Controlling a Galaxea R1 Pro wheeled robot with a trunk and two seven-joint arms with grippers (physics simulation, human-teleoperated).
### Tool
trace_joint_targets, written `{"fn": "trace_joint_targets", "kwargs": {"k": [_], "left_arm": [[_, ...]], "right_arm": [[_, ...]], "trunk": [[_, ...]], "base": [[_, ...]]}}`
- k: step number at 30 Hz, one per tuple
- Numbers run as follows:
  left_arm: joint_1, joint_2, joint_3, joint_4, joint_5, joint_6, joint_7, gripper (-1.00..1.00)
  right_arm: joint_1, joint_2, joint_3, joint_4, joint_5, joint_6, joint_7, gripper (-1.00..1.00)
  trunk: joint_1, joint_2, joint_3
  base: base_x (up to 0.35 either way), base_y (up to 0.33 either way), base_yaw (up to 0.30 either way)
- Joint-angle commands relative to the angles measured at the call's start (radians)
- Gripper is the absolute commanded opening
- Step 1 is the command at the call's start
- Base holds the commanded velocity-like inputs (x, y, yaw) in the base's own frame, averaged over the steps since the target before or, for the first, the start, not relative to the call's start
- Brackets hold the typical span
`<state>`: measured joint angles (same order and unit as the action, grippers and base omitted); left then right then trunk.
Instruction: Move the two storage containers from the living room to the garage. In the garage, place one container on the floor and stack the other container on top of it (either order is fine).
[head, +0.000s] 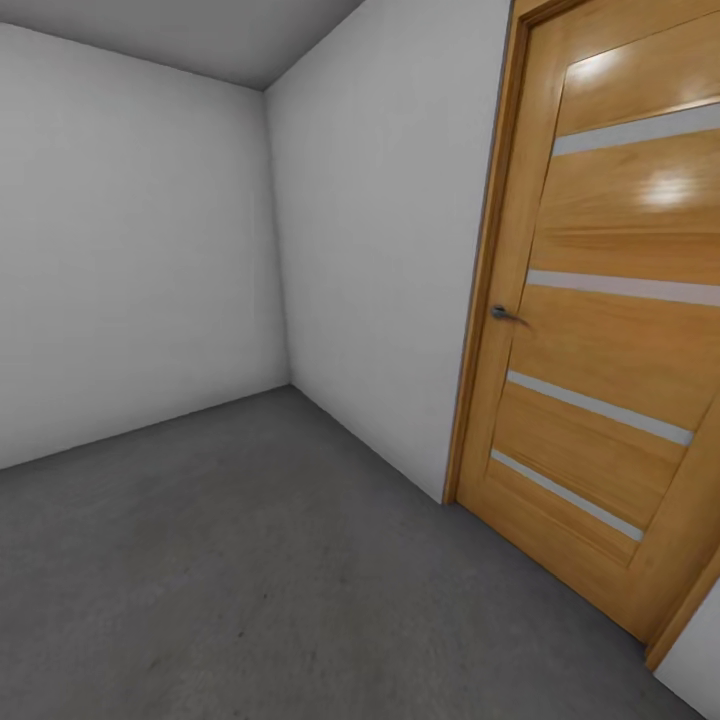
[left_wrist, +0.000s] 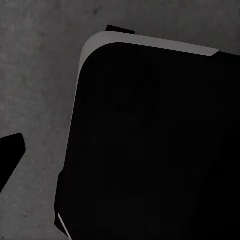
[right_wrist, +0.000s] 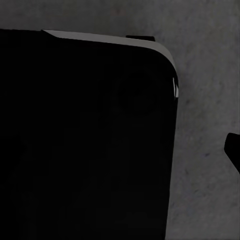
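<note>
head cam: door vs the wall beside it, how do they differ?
The door is glossy orange-brown wood catching light glints near its top; the wall is flat matt white.
The door carries pale horizontal stripes and a grey lever handle; the wall is bare.
The door sits inside a wooden frame; the wall runs unframed back to the room's corner.
Shared: both stand upright on the same side and meet the grey concrete floor.

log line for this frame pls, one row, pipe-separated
place: grey concrete floor, white walls | door: wooden door shut, at right | containers: none seen | left tool: cannot tell | right tool: cannot tell | wrist views: dark robot base over floor
</note>
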<state>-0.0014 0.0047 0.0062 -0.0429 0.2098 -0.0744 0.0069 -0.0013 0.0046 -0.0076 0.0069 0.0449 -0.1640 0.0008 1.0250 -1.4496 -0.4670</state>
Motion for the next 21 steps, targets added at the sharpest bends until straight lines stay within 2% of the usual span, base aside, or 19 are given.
{"fn": "trace_joint_targets", "kwargs": {"k": [1, 11, 21], "left_arm": [[0.0, 0.0, 0.0, 0.0, 0.005, -0.002, 0.001, 1.0], [0.0, 0.0, 0.0, 0.0, 0.005, -0.002, 0.0, 1.0], [0.0, 0.0, 0.0, 0.0, 0.005, -0.002, 0.0, 1.0]], "right_arm": [[0.0, 0.0, -0.001, 0.001, 0.005, -0.004, 0.0, 1.0], [0.0, 0.0, -0.003, 0.001, 0.005, -0.005, -0.001, 1.0], [0.0, 0.001, -0.003, 0.001, 0.003, -0.003, -0.002, 1.0]], "trunk": [[0.0, 0.0, -0.001], [0.0, 0.0, -0.001], [0.0, 0.0, -0.001]], "base": [[0.001, 0.0, 0.0], [0.0, 0.0, -0.009], [0.002, 0.0, -0.244]]}}
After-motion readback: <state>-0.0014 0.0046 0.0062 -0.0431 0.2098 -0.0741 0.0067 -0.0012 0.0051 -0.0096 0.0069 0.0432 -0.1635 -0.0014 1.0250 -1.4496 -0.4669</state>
